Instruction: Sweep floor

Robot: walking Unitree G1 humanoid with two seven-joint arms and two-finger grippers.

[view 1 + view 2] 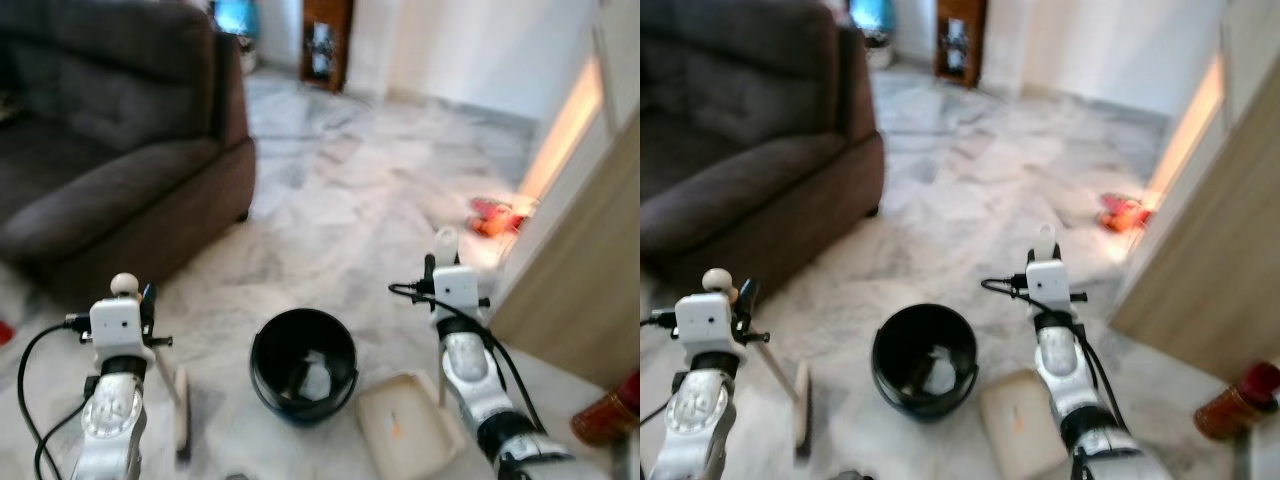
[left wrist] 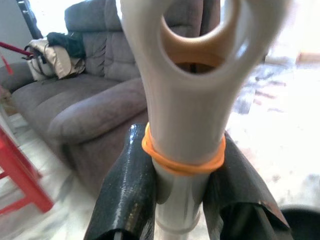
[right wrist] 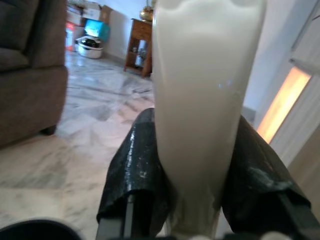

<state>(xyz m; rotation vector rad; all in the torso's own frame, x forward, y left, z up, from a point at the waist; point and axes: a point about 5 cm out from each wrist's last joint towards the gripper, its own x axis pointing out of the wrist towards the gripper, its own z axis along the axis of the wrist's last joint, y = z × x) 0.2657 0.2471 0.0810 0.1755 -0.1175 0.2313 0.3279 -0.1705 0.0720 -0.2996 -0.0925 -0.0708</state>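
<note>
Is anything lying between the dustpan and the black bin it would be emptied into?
Nothing visible does. The dustpan, held by the right tool, lies on the floor right beside the black bin.

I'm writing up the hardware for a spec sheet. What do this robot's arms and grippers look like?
Both arms are silver, ribbed metal, each topped by a white box-shaped wrist block. The left arm trails a looping black cable from its block; the right arm has a black cable running down alongside it. The left gripper and right gripper each have two long, glossy black fingers.
</note>
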